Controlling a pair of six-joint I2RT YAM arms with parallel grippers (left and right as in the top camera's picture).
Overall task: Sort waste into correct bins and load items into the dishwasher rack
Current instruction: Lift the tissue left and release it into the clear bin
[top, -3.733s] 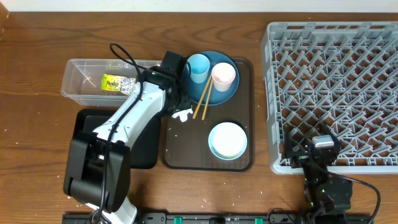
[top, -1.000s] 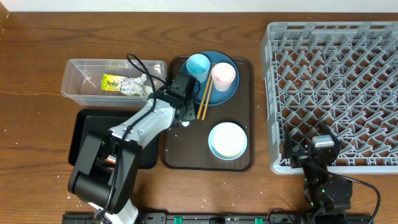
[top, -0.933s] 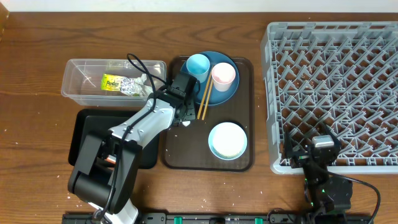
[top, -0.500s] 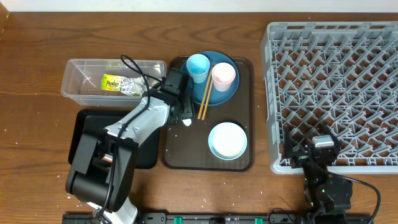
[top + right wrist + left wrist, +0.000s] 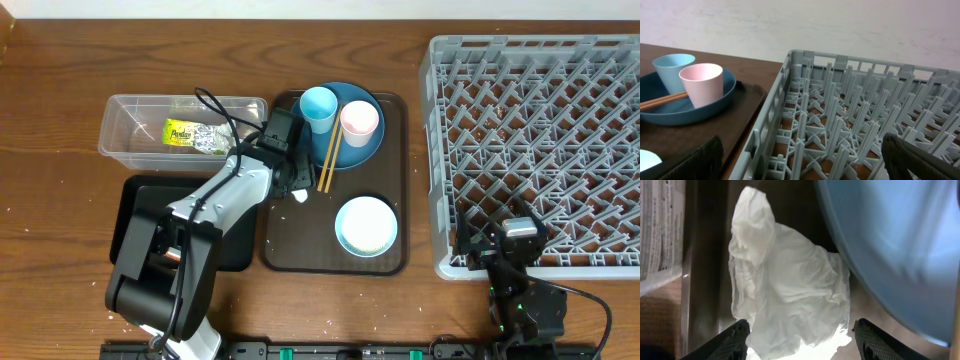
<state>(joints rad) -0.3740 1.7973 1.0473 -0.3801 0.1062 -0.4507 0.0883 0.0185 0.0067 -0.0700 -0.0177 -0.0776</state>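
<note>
Subject: crumpled white tissue (image 5: 790,280). It lies on the brown serving tray (image 5: 300,245) at its left rim, just beside the edge of the blue plate (image 5: 900,240).

Directly over it hangs the left gripper (image 5: 802,342), jaws apart. The near end of the tissue sits between the two fingertips (image 5: 735,337), and the bulk extends beyond them. No pinch is visible. The tip on the plate side stands just clear of the paper; the other is at its edge, contact uncertain.

Overhead, the chopsticks (image 5: 327,160) lie just to the right of the tissue.

At the near edge of the dishwasher rack (image 5: 540,130), the right gripper (image 5: 802,150) is spread wide and empty, well apart from the tissue.
</note>
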